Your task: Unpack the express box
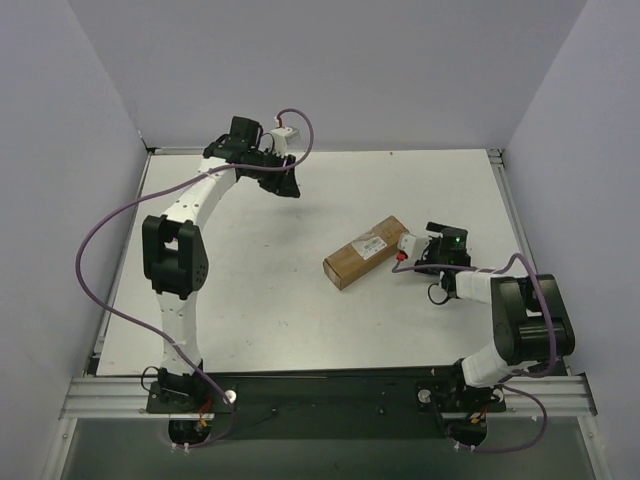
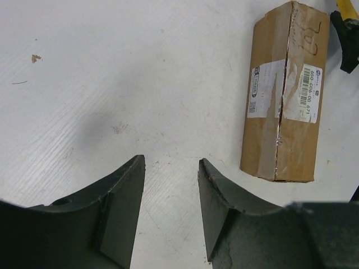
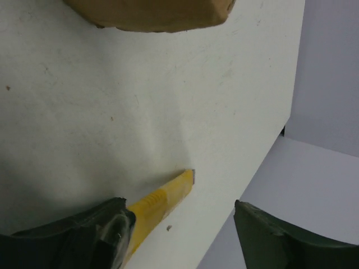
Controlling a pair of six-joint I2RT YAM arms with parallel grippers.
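The express box point(image 1: 366, 252), a brown carton with a white label and a taped seam, lies closed near the middle of the white table point(image 1: 300, 310). The left wrist view has the express box point(image 2: 285, 92) at upper right, well ahead of my left gripper point(image 2: 171, 162), which is open over bare table. My left gripper point(image 1: 283, 183) hangs over the far part of the table, just left of the middle. My right gripper point(image 1: 425, 255) sits just right of the box, open point(image 3: 180, 203). A yellow utility knife point(image 3: 160, 199) lies on the table against its left finger point(image 3: 95, 235), not clamped.
The knife's yellow end point(image 2: 340, 5) and the black right gripper point(image 2: 348, 33) show beyond the box in the left wrist view. The table's edge point(image 3: 263, 151) and the grey wall point(image 3: 331, 73) are close on the right.
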